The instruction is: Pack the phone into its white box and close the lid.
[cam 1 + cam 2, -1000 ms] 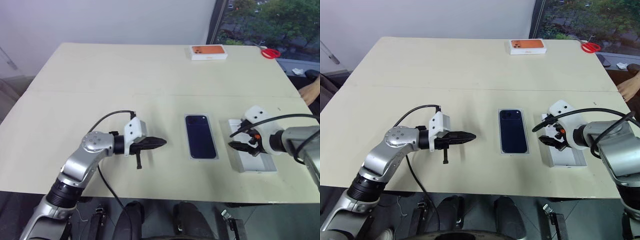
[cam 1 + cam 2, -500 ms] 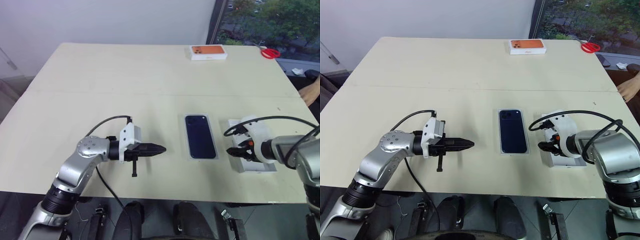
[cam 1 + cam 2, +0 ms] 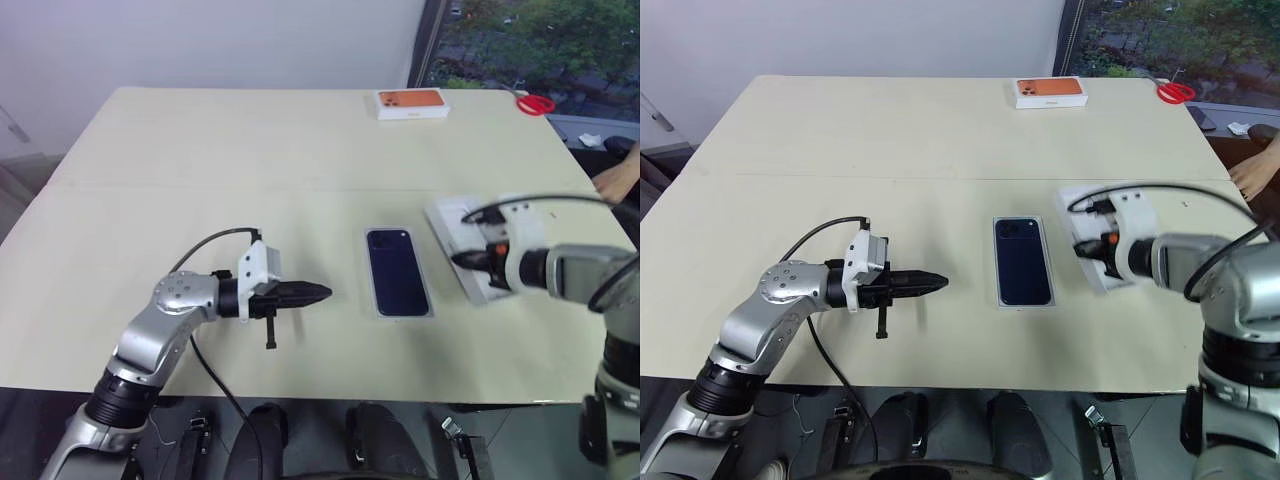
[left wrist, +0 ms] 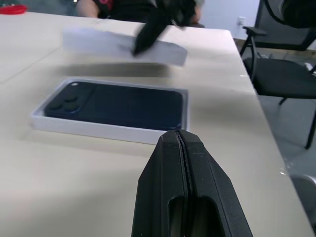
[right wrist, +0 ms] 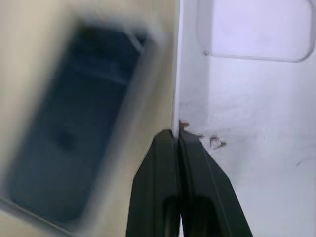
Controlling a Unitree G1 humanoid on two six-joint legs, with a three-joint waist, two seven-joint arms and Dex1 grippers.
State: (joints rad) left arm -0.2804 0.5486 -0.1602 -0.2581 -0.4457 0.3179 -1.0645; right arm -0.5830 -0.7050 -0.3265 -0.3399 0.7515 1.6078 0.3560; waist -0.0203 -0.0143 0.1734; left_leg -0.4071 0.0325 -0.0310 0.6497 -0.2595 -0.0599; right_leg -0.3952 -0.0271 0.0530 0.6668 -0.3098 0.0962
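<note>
1. While the table spans the whole scene as a pale cream top, the task's things sit in its near right part; an orange-topped box and red scissors lie at the far edge, well apart from the rest.
2. Right gripper pinches one wall of the lid, fingers clamped tight on the thin cardboard edge; the lid hangs tilted, off the table, just to the right of the phone; right wrist view shows the wall between the black fingers w/ the plain white inside beside them.
3. Left gripper is closed w/ nothing in it, fingers pressed together; it points level toward the phone from the left, near it but apart.
4. Phone lies flat in the white box, camera block at the far end; the box's low walls show round it in the left wrist view; box rests on the table between the 2 grippers.
5. A person's hand shows at the right edge, beyond the table.
</note>
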